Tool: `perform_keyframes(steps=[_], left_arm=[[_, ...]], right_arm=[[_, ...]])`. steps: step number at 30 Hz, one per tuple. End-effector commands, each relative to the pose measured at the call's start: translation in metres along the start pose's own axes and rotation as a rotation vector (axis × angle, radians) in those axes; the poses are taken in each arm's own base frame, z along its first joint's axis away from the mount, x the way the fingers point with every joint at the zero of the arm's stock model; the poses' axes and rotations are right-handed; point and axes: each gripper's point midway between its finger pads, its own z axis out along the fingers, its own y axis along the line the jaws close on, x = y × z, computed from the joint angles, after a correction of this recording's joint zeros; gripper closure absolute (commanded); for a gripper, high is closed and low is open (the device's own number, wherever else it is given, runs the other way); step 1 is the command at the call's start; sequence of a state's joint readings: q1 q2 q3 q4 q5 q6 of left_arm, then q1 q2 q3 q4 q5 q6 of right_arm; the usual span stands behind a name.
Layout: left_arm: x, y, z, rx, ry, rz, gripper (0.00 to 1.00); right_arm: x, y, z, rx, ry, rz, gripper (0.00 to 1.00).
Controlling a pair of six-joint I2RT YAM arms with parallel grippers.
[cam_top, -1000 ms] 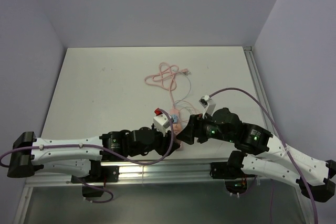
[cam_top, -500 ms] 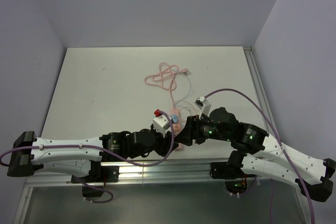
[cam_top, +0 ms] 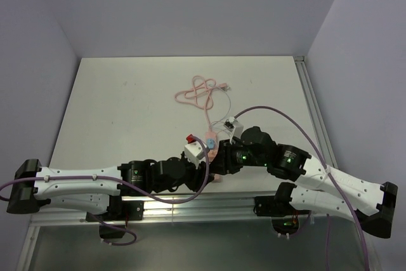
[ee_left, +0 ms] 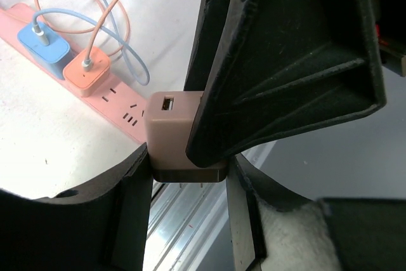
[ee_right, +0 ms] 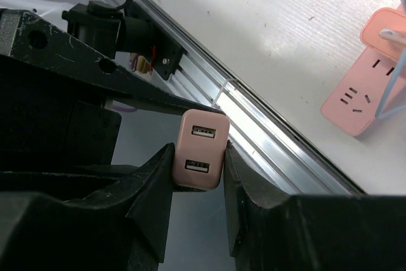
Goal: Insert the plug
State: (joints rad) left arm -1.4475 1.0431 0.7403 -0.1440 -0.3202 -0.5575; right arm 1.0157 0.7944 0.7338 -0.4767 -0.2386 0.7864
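**A:** Where's the charger at right now?

**B:** The pink USB charger (ee_right: pixel 200 150) is pinched between my left gripper (ee_left: pixel 187 181) and my right gripper (ee_right: pixel 198 179), both clamped on it, up by the aluminium rail (ee_right: pixel 273 132). The pink power strip (ee_left: pixel 120 103) is just past that, and the coiled pink cable (cam_top: pixel 198 90) is farther back.
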Motion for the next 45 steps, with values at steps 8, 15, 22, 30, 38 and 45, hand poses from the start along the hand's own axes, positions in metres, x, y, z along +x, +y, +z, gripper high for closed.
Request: perform_keyframes(steps=[8, 15, 22, 30, 38, 45], left_arm=[[-0.036, -0.001, -0.011, -0.035, -0.130, -0.077, 0.33], [-0.046, 0.027, -0.038, -0.105, -0.253, -0.226, 0.05], [-0.041, 0.064, -0.072, -0.225, -0.299, -0.392, 0.00], [-0.028, 0.086, -0.102, -0.198, -0.374, -0.613, 0.01], [-0.007, 0.083, -0.094, -0.187, -0.304, -0.709, 0.03], [0.005, 0.071, -0.075, -0.183, -0.234, -0.691, 0.04]], right_arm=[[-0.022, -0.015, -0.017, 0.073, -0.171, -0.025, 1.00], [-0.024, -0.057, -0.019, 0.259, -0.226, 0.011, 1.00], [-0.032, -0.064, -0.029, 0.206, -0.392, 0.140, 1.00], [-0.026, -0.085, -0.026, 0.256, -0.421, 0.177, 1.00], [-0.006, -0.083, 0.006, 0.169, -0.326, 0.117, 1.00], [-0.019, -0.092, 0.015, 0.333, -0.320, 0.017, 1.00]])
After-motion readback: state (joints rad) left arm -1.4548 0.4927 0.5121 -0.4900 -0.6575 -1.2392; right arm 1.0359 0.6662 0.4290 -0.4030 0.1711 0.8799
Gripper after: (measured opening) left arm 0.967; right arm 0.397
